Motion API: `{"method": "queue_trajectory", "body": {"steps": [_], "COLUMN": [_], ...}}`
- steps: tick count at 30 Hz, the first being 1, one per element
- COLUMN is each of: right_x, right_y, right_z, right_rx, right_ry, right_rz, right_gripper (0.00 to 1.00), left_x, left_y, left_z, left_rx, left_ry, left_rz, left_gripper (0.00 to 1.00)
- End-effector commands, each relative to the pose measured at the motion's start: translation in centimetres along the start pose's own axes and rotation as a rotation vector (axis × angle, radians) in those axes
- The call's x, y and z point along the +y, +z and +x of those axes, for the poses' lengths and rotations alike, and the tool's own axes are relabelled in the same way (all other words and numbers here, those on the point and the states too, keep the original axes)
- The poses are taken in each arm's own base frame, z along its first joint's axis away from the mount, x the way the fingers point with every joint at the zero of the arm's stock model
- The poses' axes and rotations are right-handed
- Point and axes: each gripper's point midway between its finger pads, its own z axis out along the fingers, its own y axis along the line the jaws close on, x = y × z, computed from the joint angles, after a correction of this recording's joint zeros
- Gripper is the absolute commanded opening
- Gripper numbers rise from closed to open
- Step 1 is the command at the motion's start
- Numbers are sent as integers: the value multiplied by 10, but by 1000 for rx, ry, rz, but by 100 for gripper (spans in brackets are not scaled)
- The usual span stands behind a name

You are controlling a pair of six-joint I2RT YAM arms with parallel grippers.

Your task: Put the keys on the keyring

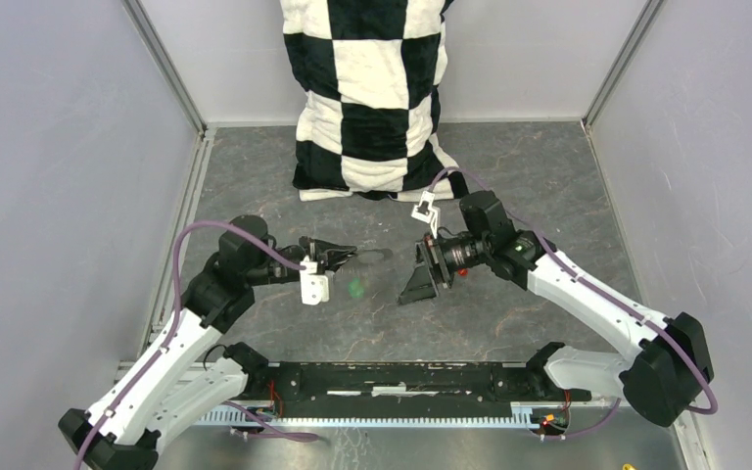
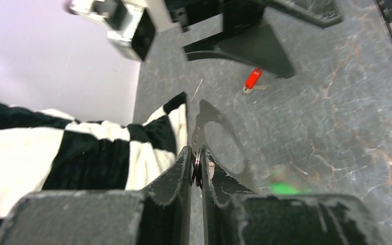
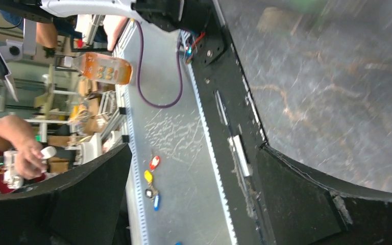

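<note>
Inspector: Start with the biggest items.

Recorder: A grey marbled table (image 1: 548,186). A black-and-white checkered cloth (image 1: 372,98) stands at its 12 o'clock edge.

Inspector: The hands?

Recorder: The left gripper (image 1: 346,253) points toward 3 o'clock in the top view. Its fingers (image 2: 178,173) are pressed together on the keyring (image 2: 196,168). The right gripper (image 1: 417,269) faces it, pointing toward 9 o'clock. Its jaws are spread wide, and the right wrist view (image 3: 194,153) shows nothing between them.

Inspector: How does the keyring lie?

Recorder: It is off the table, pinched at one end. Its long axis runs from the left fingertips toward 3 o'clock, so its free end (image 1: 380,254) points at the right gripper without touching it. The left wrist camera sees it as a blurred oval, held in the air.

Inspector: And the keys?

Recorder: Only the red one is on the table, and the green one hangs from the ring. The green key (image 1: 355,288) hangs at 5 o'clock of the left fingertips, between the two grippers. It is too blurred to tell which way it points. The red key (image 2: 253,79) shows in the left wrist view, just at 6 o'clock of the right gripper's dark finger. Its long axis runs from 1 to 7 o'clock, with the red head at 1 and the metal end at 7.
</note>
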Motion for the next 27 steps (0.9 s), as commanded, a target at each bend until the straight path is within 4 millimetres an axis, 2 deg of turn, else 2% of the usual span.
{"method": "queue_trajectory", "body": {"steps": [1, 4, 7, 9, 11, 13, 15, 18, 24, 25, 26, 27], "right_x": [11, 13, 19, 21, 13, 15, 25, 38, 34, 32, 31, 28], "right_y": [1, -1, -10, -22, -33, -43, -45, -42, -33, -35, -42, -59], "right_z": [9, -2, -32, -57, -72, -82, -87, -89, -91, -95, -107, -123], "right_rx": [10, -2, -80, -184, -269, -332, -370, -395, -388, -396, -461, -604], "right_ry": [56, -24, -239, -442, -634, -782, -865, -926, -984, -983, -959, -816], "right_rz": [-85, -70, -3, 81, 185, 234, 210, 151, 199, 220, 279, 362], "right_gripper": [98, 98, 98, 98, 98, 98, 98, 98, 98, 98, 98, 98], "left_x": [35, 20, -1, -9, -15, -22, -27, -29, -21, -20, -19, -18], "left_y": [-12, -8, -5, -4, -3, -3, -3, -4, -1, 0, 0, 1], "left_z": [-15, -10, -10, -16, -23, -32, -42, -53, -63, -63, -63, -63], "left_rx": [-22, 7, 11, -15, -43, -75, -108, -144, -176, -175, -176, -176], "left_ry": [209, 133, 24, -54, -134, -209, -288, -359, -439, -439, -441, -445], "left_rz": [-188, -78, 65, 117, 155, 205, 240, 270, 261, 260, 259, 260], "left_gripper": [2, 2, 2, 2, 2, 2, 2, 2, 2, 2, 2, 2]}}
